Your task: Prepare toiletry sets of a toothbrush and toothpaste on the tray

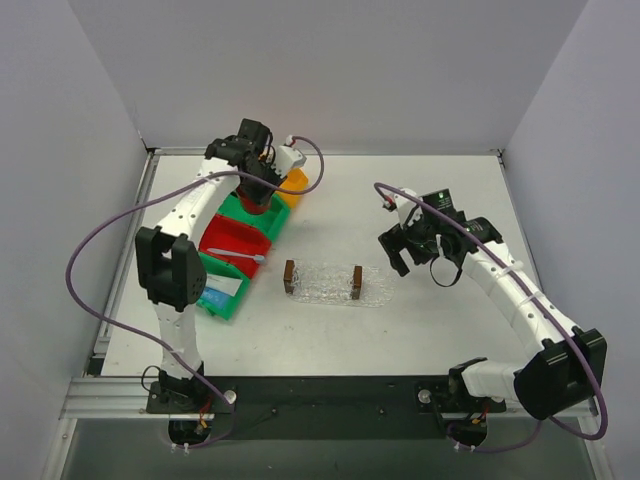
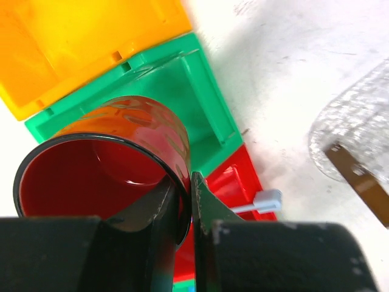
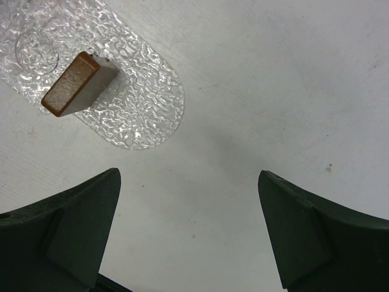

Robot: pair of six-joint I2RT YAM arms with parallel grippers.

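The left hand is closed narrow on the wall of a red cup. The right hand hangs wide and empty just right of the tray. The toothbrush lies across a red bin left of the tray, its long axis running toward the tray, head nearest. It looks light, stiff and slick, so mid-handle seems the best hold.

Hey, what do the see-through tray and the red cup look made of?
The tray looks like clear plastic or glass, dimpled and glinting; its handle looks like matte brown wood. The cup seems glossy plastic or lacquer, with sharp reflections on its red wall.
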